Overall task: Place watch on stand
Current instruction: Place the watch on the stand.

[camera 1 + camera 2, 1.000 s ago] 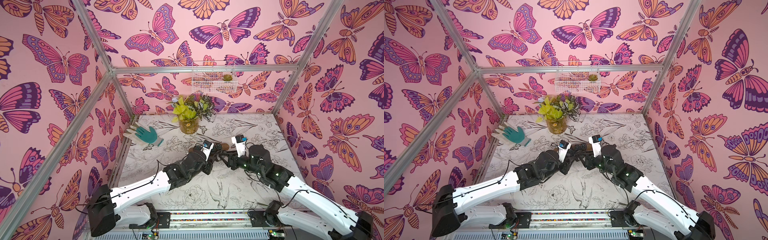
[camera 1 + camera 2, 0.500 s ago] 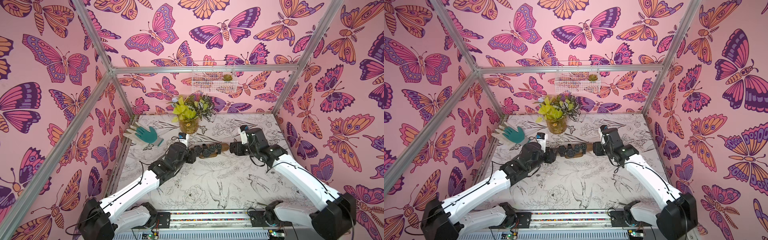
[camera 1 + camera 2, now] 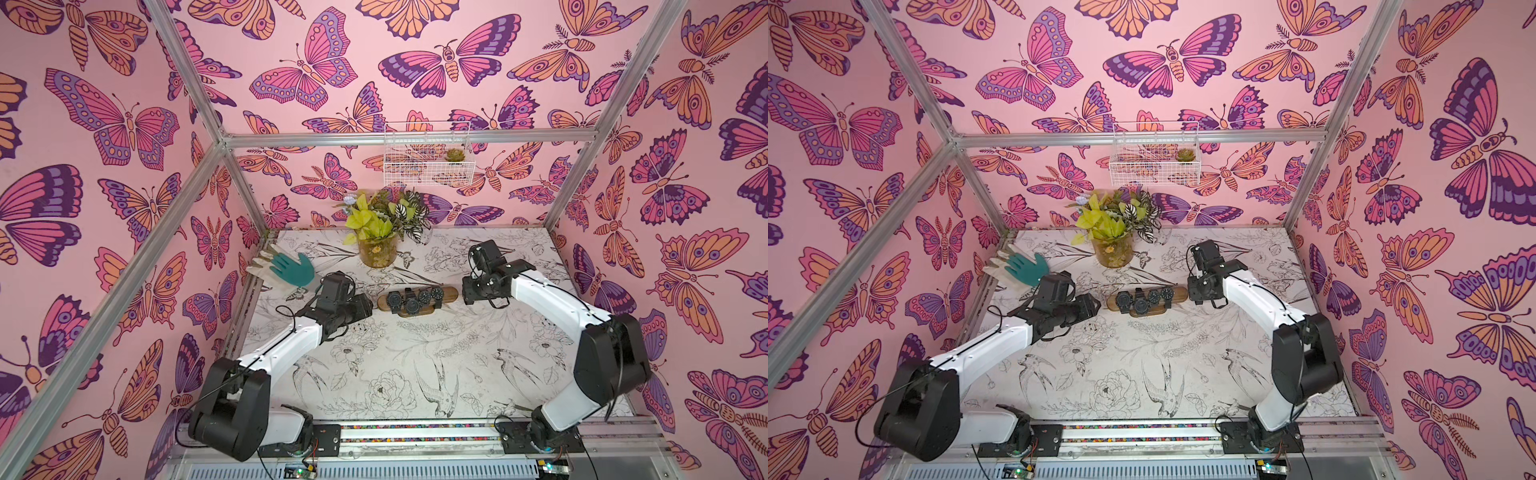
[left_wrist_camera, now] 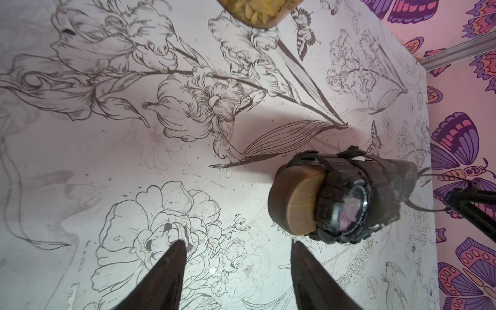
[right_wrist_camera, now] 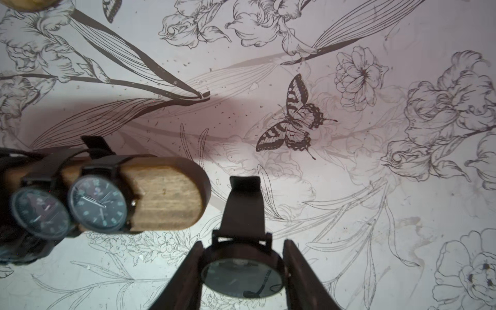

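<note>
My right gripper has a watch pinched by its case between partly closed jaws. The watch is just beside the stand, at the end nearer my right arm, not on it. My left gripper stands wide apart and holds nothing, near the other end. Four other watches sit on the bar.

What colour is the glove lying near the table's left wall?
The glove is teal and cream, which shows best in a top view.
</note>
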